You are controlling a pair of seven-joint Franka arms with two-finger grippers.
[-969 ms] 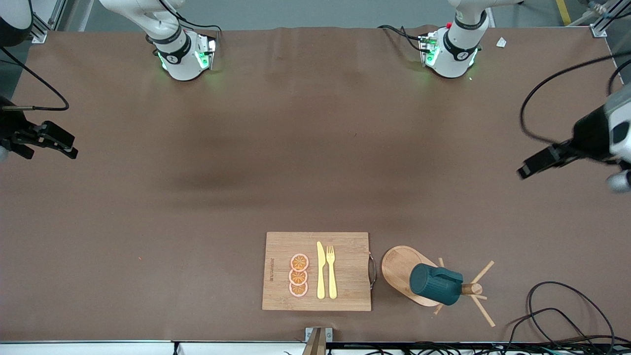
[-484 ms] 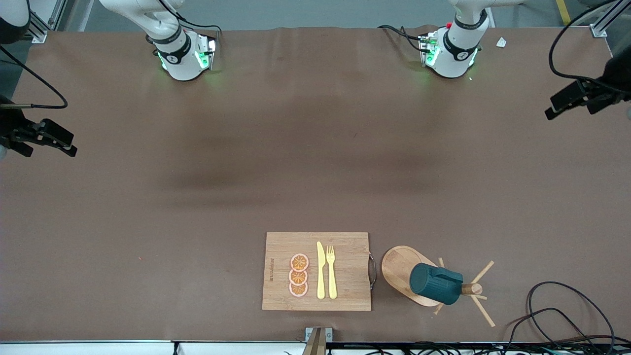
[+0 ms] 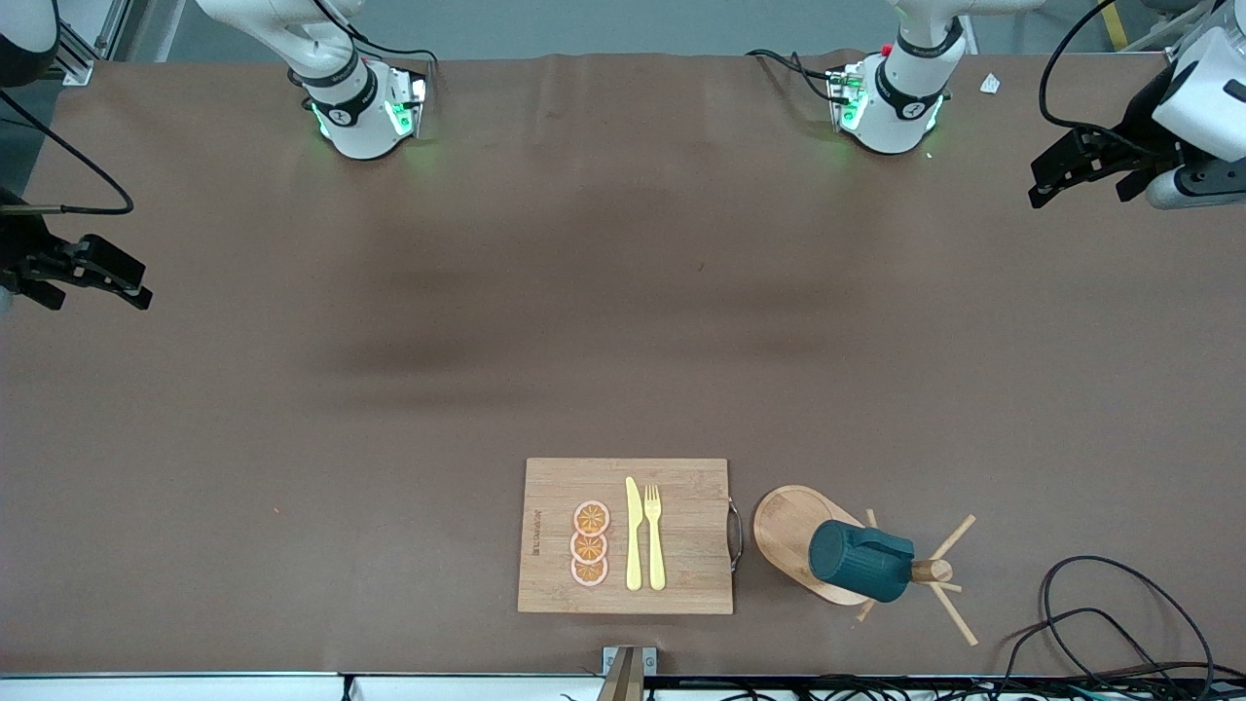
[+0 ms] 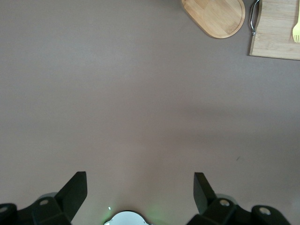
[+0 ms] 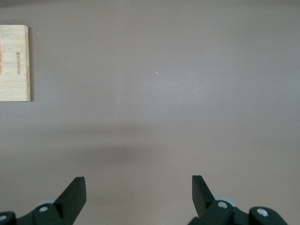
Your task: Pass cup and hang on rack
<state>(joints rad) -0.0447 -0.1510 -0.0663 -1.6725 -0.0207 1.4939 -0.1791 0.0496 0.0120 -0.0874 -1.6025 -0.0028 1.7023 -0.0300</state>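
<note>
The dark teal cup point(image 3: 861, 560) hangs tilted on a peg of the wooden rack, next to the post top point(image 3: 936, 571) and above the oval base point(image 3: 784, 531). No gripper touches it. My left gripper point(image 3: 1081, 187) is open and empty, up in the air over the table's edge at the left arm's end, well away from the rack. In the left wrist view the gripper point(image 4: 139, 192) is open and part of the rack base point(image 4: 215, 16) shows, but the cup does not. My right gripper point(image 3: 92, 290) waits open and empty at the right arm's end, and it is also open in the right wrist view point(image 5: 138, 194).
A bamboo cutting board point(image 3: 681, 487) lies beside the rack, toward the right arm's end, with a yellow knife point(image 3: 633, 535), a fork point(image 3: 654, 535) and orange slices point(image 3: 590, 543). Black cables point(image 3: 1090, 604) loop near the front edge at the left arm's end.
My left gripper has drawn back from over the table toward the arms' base edge at the left arm's end. The cup, the rack and the right gripper have not moved.
</note>
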